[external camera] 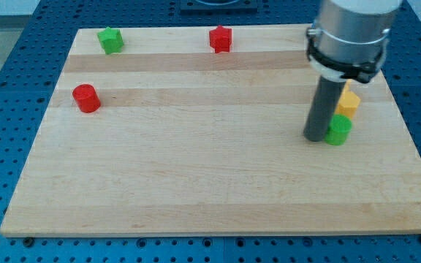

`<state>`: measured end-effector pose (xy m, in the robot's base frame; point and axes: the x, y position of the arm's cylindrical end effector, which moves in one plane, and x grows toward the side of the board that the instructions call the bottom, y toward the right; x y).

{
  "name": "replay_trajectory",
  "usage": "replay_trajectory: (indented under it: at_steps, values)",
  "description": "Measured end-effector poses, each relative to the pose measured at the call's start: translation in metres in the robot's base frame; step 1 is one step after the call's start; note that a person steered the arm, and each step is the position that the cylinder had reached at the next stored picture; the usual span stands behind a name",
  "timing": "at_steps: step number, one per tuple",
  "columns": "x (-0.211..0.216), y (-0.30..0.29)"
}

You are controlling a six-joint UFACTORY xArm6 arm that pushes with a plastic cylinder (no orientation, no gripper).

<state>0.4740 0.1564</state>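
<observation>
No pincer here, just my tip [316, 136] touching the small green cylinder block [338, 130] at the wooden board [196, 183]'s right; yellow block [348, 101] just behind. Looks light and rigid, probably slides easily if pushed square on its side.

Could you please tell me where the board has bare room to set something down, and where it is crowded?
The widest bare patch is the board's middle and bottom, between the red cylinder at the view's left and my tip. The top edge between the green star and red star is also bare. It is crowded at the right: my tip touches the green cylinder, the yellow block just behind.
</observation>
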Motion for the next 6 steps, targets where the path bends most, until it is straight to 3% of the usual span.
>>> replay_trajectory:
  at_steps: [1,2,4,6]
  values:
    - [0.003,0.008]
    - [0.032,0.016]
    - [0.039,0.093]
    - [-0.008,0.099]
